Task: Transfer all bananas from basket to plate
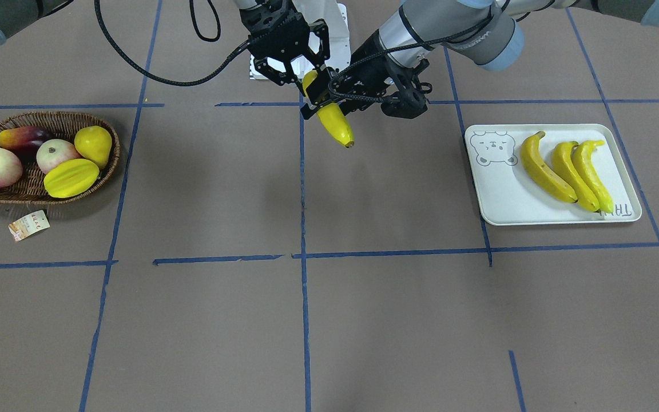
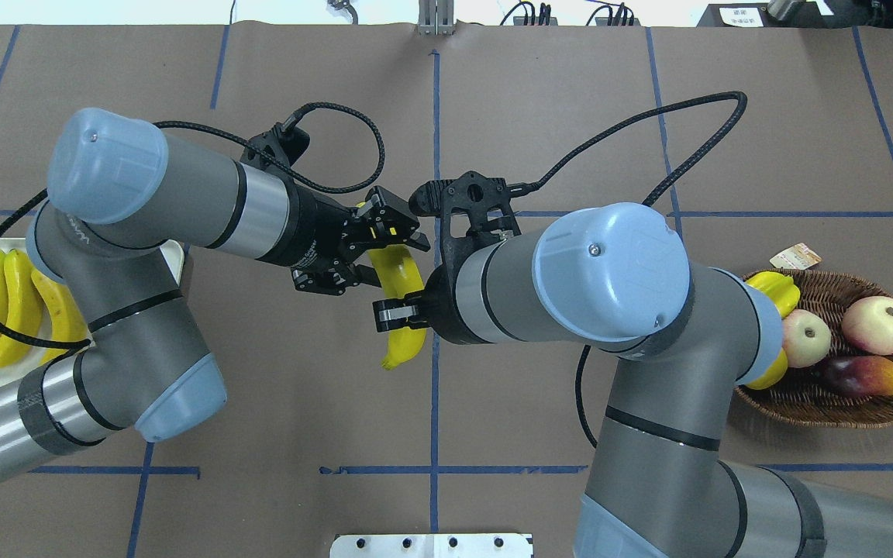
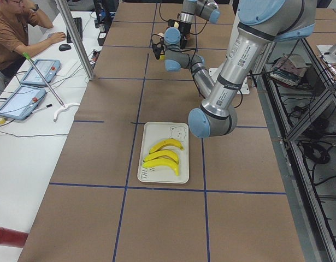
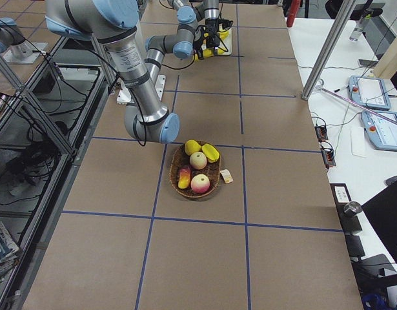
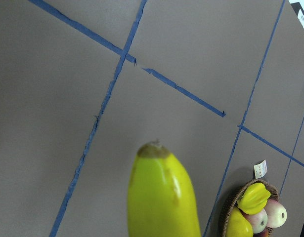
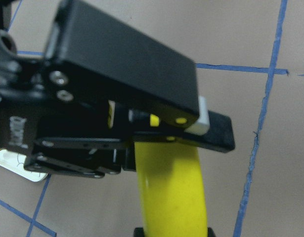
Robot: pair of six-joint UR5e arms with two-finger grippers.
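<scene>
Held banana (image 1: pixel 334 119): in the air over mid-table, just beside the centre tape line (image 1: pixel 303 229), well apart from both basket and plate.
Axis: steep. In the front view it slants from upper left to lower right, with the brown-tipped end lowest and aimed at the table (image 1: pixel 221 320). The upper end is buried among gripper parts.
Left gripper (image 2: pixel 388 232): fingers open around the middle of the held banana. Its wrist view looks down the fruit's length to the tip.
Right gripper (image 2: pixel 398 312): higher on the same fruit, near its upper end. Its wrist view shows a fingertip pressed to each flank, so only this gripper has hold.
Three bananas (image 1: pixel 547 169): lying flat side by side on the plate's half away from the bear drawing. Their long axes are near parallel, stems toward the robot, tips toward the lettered corner. The middle one touches a neighbour.
Plate (image 1: pixel 501 194): flat on the table at the robot's left end.
Basket (image 1: pixel 109 166): at the robot's right end, holding a starfruit (image 1: pixel 71 177), a pear (image 1: pixel 94 145) and three reddish round fruits.
Tag (image 1: pixel 29 224): small card on the table just beside the basket.
</scene>
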